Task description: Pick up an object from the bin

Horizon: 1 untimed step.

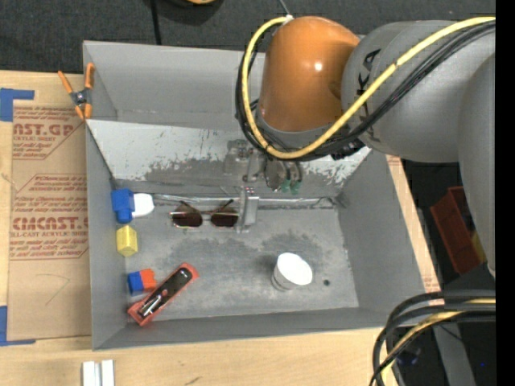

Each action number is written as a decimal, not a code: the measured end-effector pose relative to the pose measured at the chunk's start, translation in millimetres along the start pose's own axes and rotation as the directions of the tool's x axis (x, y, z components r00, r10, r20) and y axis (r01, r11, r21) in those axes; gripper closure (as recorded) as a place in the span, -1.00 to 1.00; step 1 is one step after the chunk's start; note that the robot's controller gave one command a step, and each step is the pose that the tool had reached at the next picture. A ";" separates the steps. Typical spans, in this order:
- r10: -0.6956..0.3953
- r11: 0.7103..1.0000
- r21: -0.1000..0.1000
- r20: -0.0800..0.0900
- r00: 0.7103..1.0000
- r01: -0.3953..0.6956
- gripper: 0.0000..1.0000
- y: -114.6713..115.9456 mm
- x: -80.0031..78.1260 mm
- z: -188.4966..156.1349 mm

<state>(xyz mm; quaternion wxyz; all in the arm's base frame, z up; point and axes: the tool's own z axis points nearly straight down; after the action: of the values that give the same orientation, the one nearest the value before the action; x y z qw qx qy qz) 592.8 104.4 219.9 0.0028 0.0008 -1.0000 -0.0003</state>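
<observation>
The pincer [249,215] sits at the right end of one pair of sunglasses [201,215], which lies to its left. Its opening and any hold cannot be told. Below-right of it is one white round cap [292,270]. Well to its left are one blue-and-white bottle [130,205], one yellow block [127,240], one blue-and-orange block [141,281] and one red-and-black marker [162,293].

We log the grey metal bin [105,159]. Brown-lensed sunglasses [201,215] lie mid-floor, with the metal two-finger gripper [248,212] at their right end. Along the left wall, from back to front, lie a blue-and-white plastic piece [129,204], a yellow block [126,240] and a small blue-and-orange block [141,281]. A red-and-black flat marker [163,293] lies just right of the block. A white round jar [292,271] sits before the sunglasses and to their right, apart from them.
</observation>
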 end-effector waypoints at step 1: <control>0.001 1.000 -0.001 0.008 1.000 -0.001 -1.00 -0.7 -1.4 -5.1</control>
<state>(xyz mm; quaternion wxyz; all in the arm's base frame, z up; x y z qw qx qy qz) 594.2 103.7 225.0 -0.0011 0.0002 -1.0000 -0.0007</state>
